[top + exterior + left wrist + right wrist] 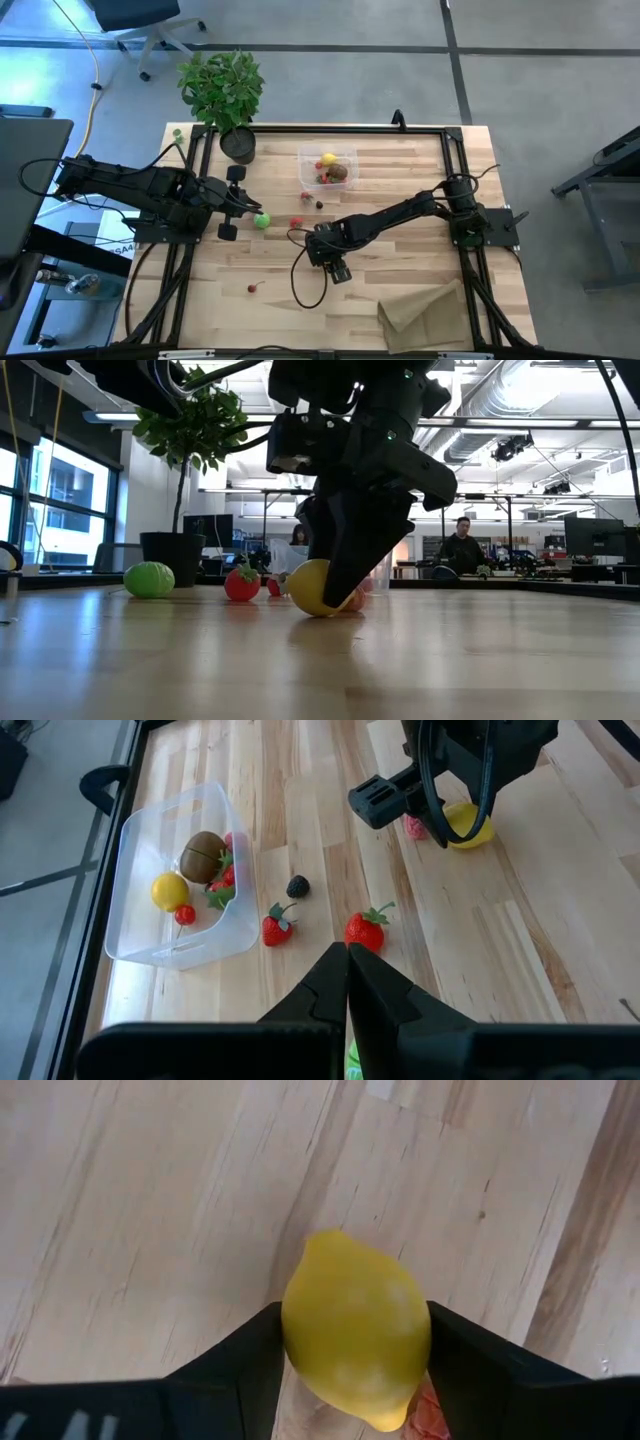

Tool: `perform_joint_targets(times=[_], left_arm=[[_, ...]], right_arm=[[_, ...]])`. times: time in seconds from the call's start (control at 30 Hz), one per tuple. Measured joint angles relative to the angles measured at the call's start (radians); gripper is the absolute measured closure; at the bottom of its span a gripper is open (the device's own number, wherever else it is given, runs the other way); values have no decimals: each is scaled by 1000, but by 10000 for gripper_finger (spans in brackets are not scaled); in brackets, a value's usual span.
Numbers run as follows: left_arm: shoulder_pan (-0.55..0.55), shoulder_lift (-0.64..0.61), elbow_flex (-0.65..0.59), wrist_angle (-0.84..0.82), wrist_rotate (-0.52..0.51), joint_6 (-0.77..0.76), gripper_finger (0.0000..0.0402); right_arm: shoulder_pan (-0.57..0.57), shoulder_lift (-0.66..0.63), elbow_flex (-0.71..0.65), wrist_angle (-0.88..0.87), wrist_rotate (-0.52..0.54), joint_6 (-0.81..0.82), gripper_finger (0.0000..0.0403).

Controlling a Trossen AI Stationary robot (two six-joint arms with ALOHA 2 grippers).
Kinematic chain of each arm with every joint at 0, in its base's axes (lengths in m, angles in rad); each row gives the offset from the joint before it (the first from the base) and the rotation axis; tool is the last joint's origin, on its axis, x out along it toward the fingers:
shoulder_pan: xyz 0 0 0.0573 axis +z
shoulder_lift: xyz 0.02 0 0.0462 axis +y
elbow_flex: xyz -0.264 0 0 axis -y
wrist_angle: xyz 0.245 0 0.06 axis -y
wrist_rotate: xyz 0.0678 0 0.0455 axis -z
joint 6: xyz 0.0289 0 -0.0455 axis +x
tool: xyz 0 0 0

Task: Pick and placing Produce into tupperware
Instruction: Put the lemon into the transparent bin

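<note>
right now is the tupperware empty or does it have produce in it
Partly filled. The tupperware holds a kiwi, a lemon and some red berries. A second lemon sits between the right gripper fingers on the table.

Light wooden plank table (420,190) framed by black rails. Lying on it: clear tupperware (308,160) near the far edge, dark plant pot (238,144) at the far left corner, green lime (262,221), two strawberries (365,930) and a blackberry (297,886) just beside the tupperware, yellow lemon (355,1325), lone red berry (252,288) toward the front, tan paper bag (425,308) at front right.
</note>
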Motion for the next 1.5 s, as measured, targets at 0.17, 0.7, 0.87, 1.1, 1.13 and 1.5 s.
perform_joint_targets(times=[0.17,0.7,0.87,1.1,1.13,1.5], left_arm=[[0,0,0,0,0,0,399],[0,0,0,0,0,0,399],[0,0,0,0,0,0,399],[0,0,0,0,0,0,399],[0,0,0,0,0,0,399],[0,0,0,0,0,0,399]], right_arm=[[0,0,2,3,-7,4,212],[-29,-74,108,-9,-70,52,215],[-78,-187,108,-12,3,101,215],[-184,-380,108,-22,145,170,215],[-202,-405,109,-25,164,182,215],[-439,-483,109,-87,191,244,215]])
